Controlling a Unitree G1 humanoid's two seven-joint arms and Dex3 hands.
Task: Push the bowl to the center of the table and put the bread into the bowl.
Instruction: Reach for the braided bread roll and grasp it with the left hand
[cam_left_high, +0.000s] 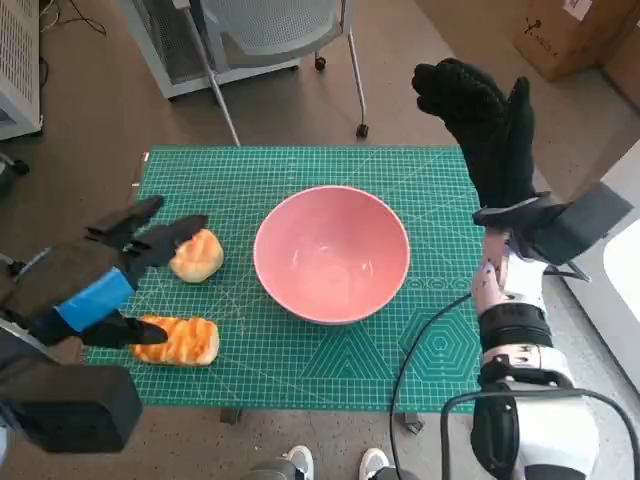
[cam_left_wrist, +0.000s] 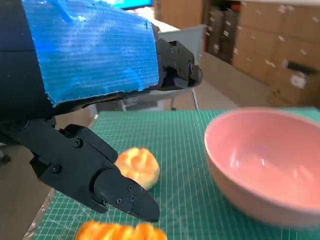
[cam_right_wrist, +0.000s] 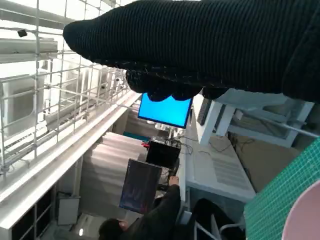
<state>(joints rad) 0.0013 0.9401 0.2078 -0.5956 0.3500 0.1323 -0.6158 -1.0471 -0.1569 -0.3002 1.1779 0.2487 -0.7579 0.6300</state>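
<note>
On the green mat (cam_left_high: 300, 370) your bowl (cam_left_high: 331, 253) sits central; the left hand (cam_left_high: 95, 285) hovers empty, fingers apart, over two bread pieces (cam_left_high: 196, 255). Closing off-center could knock one away. Right hand (cam_left_high: 485, 125) is raised, holding nothing.

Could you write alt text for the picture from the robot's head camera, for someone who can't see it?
A pink bowl sits near the middle of a green cutting mat on a small table, empty. Two pieces of bread lie left of it, under the robot's blue-taped left hand. Its gloved right hand is raised above the table's right edge, holding nothing.
</note>
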